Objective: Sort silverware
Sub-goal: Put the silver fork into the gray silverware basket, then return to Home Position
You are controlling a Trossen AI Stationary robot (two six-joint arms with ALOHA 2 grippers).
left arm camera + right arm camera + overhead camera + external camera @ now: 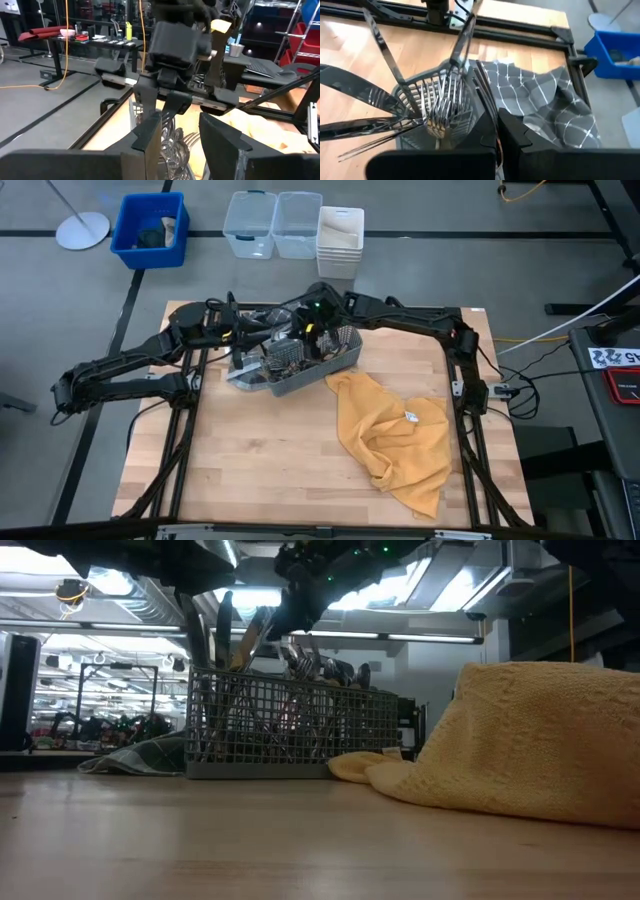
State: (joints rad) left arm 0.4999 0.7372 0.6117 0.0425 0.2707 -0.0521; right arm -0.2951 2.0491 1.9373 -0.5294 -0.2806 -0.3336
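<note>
Yellow cloth (400, 440) fills the high view's lower right. Silverware (442, 107) stands in the caddy (295, 365) at upper centre. Left gripper (182, 135) hangs fingers apart above it; right gripper (497, 132) is closed on a fork.

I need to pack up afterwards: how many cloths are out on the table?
2. A yellow cloth lies crumpled beside the wire caddy, towards the right arm's side. A grey checked cloth lies against the caddy's far side; more may be hidden.

Glossy metal silverware (440, 107) in a matt wire-mesh caddy (290, 730); soft yellow cloth (395, 440); smooth wood worktop (270, 460).
</note>
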